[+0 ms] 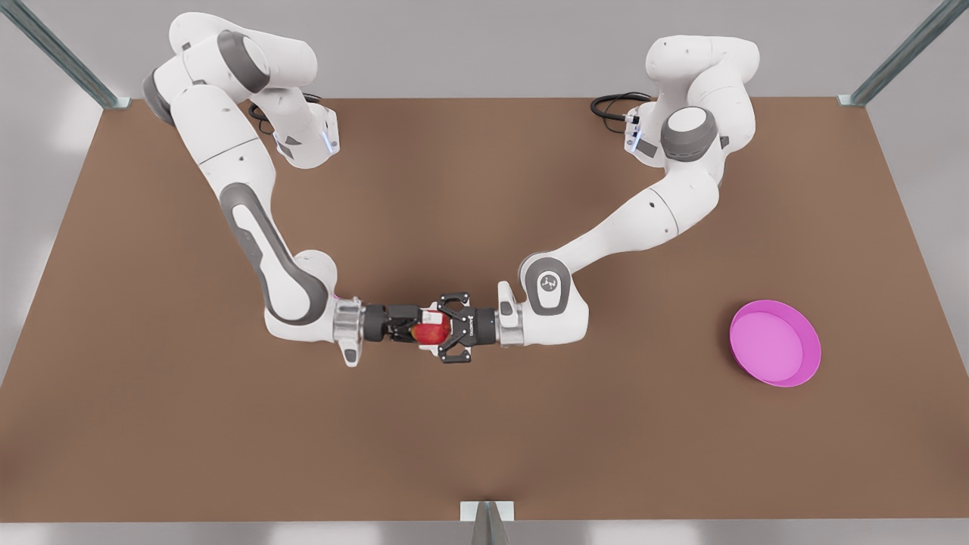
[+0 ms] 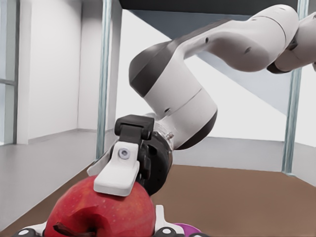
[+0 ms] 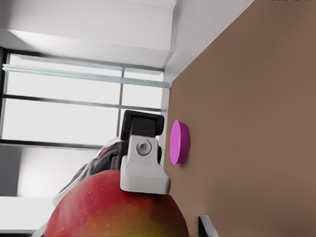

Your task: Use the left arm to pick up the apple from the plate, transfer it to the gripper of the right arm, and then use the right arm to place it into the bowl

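The red apple (image 1: 431, 333) hangs above mid-table between the two grippers, which meet tip to tip. My right gripper (image 1: 415, 331), boxy and black behind a silver cuff, comes from the front view's left and is shut on the apple (image 2: 98, 212). One of its white fingers (image 2: 117, 173) presses on the fruit's skin. My left gripper (image 1: 445, 328), the black claw from the front view's right, is also shut, its fingers against either side of the apple (image 3: 113, 207). The magenta plate (image 1: 776, 343) lies bare at the front view's right. A magenta sliver, the bowl (image 2: 183, 228), peeks from below the claw.
The brown table (image 1: 484, 439) is framed by metal posts at its far corners (image 1: 106, 94). A small grey bracket (image 1: 487, 515) stands at the middle of the near edge. Both arm bases sit along the far edge, with black cables (image 1: 613, 106) beside each.
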Tool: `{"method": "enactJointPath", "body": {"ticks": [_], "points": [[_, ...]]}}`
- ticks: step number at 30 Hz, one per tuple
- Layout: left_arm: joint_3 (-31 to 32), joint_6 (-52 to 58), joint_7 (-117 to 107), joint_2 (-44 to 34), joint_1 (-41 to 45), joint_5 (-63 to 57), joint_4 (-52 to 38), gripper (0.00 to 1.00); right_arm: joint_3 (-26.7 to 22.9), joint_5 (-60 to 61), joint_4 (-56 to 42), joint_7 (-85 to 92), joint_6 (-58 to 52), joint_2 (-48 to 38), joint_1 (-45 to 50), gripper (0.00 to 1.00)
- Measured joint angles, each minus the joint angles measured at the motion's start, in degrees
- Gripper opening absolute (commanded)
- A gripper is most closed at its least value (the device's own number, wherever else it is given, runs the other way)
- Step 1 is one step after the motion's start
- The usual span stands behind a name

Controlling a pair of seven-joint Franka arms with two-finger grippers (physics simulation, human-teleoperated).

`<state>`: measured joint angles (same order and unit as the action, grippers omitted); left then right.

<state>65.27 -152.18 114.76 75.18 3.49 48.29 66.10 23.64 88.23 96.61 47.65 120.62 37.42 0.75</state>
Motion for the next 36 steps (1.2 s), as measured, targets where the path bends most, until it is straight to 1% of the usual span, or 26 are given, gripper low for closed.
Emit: {"method": "enactJointPath", "body": {"ticks": [1, 2, 3, 6, 9, 12, 13, 14, 31, 36], "points": [[-0.01, 0.00, 0.30, 0.01, -0.01, 0.02, -0.01, 0.73, -0.01, 0.02, -0.04, 0.39, 0.32, 0.00, 0.07, 1.00], [-0.02, -0.01, 0.59, 0.01, -0.02, 0.05, -0.01, 0.73, 0.00, 0.05, -0.06, 0.77, 0.58, 0.00, 0.12, 0.92], [-0.03, -0.02, 0.85, 0.02, -0.03, 0.08, -0.02, 0.73, 0.04, 0.09, -0.07, 1.16, 0.81, -0.01, 0.14, 0.89], [-0.03, -0.04, 1.58, 0.02, -0.02, 0.17, -0.02, 0.73, 0.08, 0.17, -0.12, 2.20, 1.31, -0.02, 0.19, 0.87], [-0.02, -0.05, 2.20, -0.02, 0.00, 0.16, -0.01, 0.73, 0.08, 0.24, -0.16, 3.09, 1.61, -0.10, 0.18, 0.70], [-0.01, -0.06, 2.72, -0.02, 0.00, 0.15, -0.01, 0.73, 0.08, 0.33, -0.15, 3.90, 1.78, -0.18, 0.16, 0.69], [-0.01, -0.06, 2.88, -0.04, 0.00, 0.14, -0.01, 0.80, 0.08, 0.34, -0.15, 4.14, 1.82, -0.19, 0.16, 0.69], [-0.01, -0.01, 2.93, -0.06, 0.01, 0.10, -0.01, 1.00, 0.07, 0.36, -0.15, 4.36, 1.85, -0.19, 0.13, 0.69], [0.00, 0.34, 2.42, -0.42, -0.25, -0.10, -0.22, 1.00, -0.04, -1.02, 1.09, 7.13, -0.47, -0.47, -4.66, 0.69], [-0.87, 0.39, 1.90, -0.61, -2.22, -0.26, -0.19, 1.00, -0.07, -5.43, 3.18, 7.61, -2.29, -1.80, -9.15, 0.69]]}}
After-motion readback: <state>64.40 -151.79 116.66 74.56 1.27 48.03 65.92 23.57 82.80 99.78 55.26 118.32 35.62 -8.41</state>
